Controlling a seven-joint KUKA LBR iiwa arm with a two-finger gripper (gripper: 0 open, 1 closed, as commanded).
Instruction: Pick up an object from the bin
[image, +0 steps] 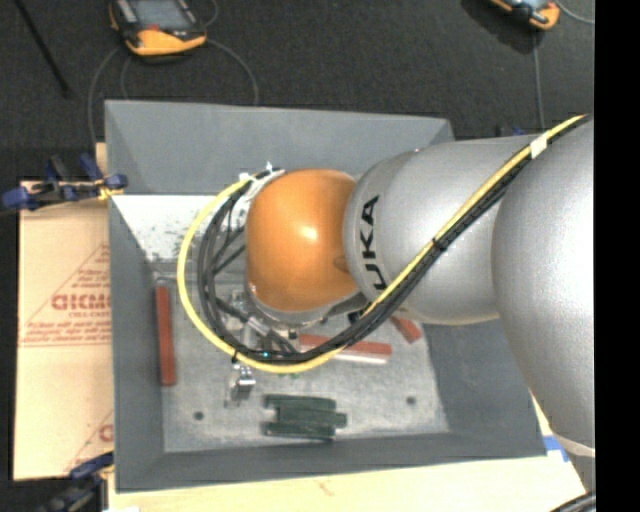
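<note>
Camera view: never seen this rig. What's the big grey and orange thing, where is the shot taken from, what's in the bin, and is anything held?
The big grey shape is a robot arm reaching in from the right. The orange cover and the looped cables are parts of its wrist. The one camera looks down on a grey metal bin from above, slightly to one side. The tool, the part that grasps, hangs below the wrist, low over the bin floor. A red-brown stick lies along the left side and a dark green piece near the front, just right of the tool. A red-orange strip lies partly under the arm. Whether the tool holds anything can't be told from here.
</note>
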